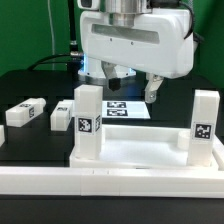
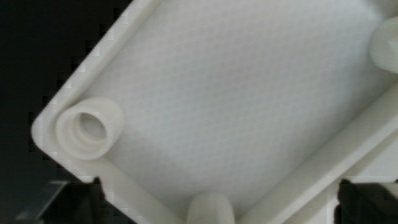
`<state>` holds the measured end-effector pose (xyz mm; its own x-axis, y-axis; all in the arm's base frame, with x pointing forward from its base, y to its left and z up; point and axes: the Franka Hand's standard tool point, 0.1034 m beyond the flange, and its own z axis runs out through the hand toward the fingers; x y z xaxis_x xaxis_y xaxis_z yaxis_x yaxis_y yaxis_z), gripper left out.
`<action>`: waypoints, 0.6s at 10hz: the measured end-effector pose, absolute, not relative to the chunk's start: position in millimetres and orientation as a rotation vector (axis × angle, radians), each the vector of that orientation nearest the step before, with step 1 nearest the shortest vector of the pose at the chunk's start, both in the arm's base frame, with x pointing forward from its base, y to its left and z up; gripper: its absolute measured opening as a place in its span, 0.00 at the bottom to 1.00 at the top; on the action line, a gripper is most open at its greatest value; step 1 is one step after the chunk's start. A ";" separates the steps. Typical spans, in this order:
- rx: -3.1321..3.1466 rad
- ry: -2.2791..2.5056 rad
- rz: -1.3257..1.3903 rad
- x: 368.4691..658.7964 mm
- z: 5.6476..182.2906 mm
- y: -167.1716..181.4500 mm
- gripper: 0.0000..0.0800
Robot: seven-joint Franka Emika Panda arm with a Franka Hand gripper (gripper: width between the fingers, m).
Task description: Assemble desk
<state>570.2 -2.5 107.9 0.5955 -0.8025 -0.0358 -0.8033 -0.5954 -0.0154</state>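
Tabletop [image 1: 135, 150] lies flat on the black desk [image 1: 35, 140] just behind the front border bar [image 1: 110, 182], with two upright legs [image 1: 88, 122] at its near corners. The pincer [image 1: 134, 90] hangs over its far side, jaws apart and nothing between them. Two loose legs [image 1: 25, 112] lie well off to the exterior view's left, so a reach for one passes close to the nearer upright leg and could knock it askew. A leg brought tilted to the empty corner socket [image 2: 86, 130] would likely jam or shove the tabletop toward the marker board [image 1: 125, 108] behind.
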 end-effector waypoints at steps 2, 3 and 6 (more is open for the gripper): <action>-2.768 1.421 0.042 569.8 106.9 -1.7 0.81; -2.738 1.474 0.046 569.6 106.4 -0.9 0.81; -2.433 1.911 0.088 562.1 100.5 12.3 0.81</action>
